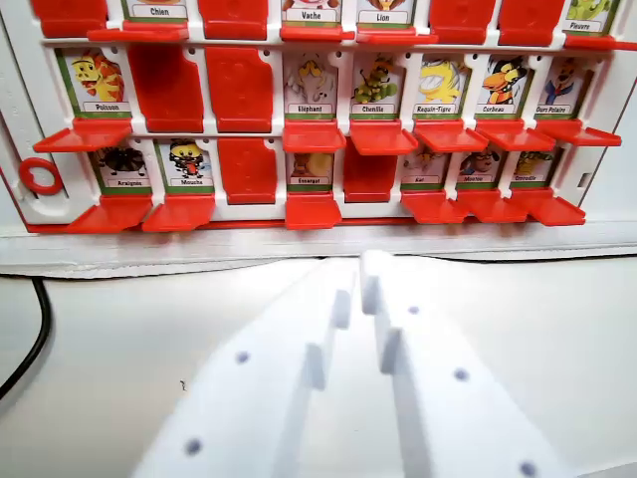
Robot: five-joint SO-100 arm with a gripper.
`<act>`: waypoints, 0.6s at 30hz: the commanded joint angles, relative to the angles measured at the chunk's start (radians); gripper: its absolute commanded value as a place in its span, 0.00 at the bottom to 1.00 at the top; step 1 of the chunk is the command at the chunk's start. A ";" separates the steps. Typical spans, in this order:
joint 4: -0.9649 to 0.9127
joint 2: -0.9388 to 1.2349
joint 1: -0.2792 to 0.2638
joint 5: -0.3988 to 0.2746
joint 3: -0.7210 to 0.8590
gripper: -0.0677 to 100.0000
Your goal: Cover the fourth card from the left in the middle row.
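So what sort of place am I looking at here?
Probably a tabletop test setup: a red and white guessing-game board with animal cards such as Elephant, a black cable, and the white tool in front.

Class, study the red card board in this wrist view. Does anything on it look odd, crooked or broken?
Nothing looks damaged. The board holds rows of picture cards, some covered by raised red flaps, others open with flaps lying down, such as the Elephant card. That mix is the only unevenness. The white claw hangs in front, touching nothing.

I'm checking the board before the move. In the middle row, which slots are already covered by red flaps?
In the middle row, only the second slot and third slot from the wrist view's left show plain red; every other slot there shows an animal picture, such as Elephant.
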 commanded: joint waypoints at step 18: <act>-0.336 -0.509 0.014 0.009 -0.161 0.00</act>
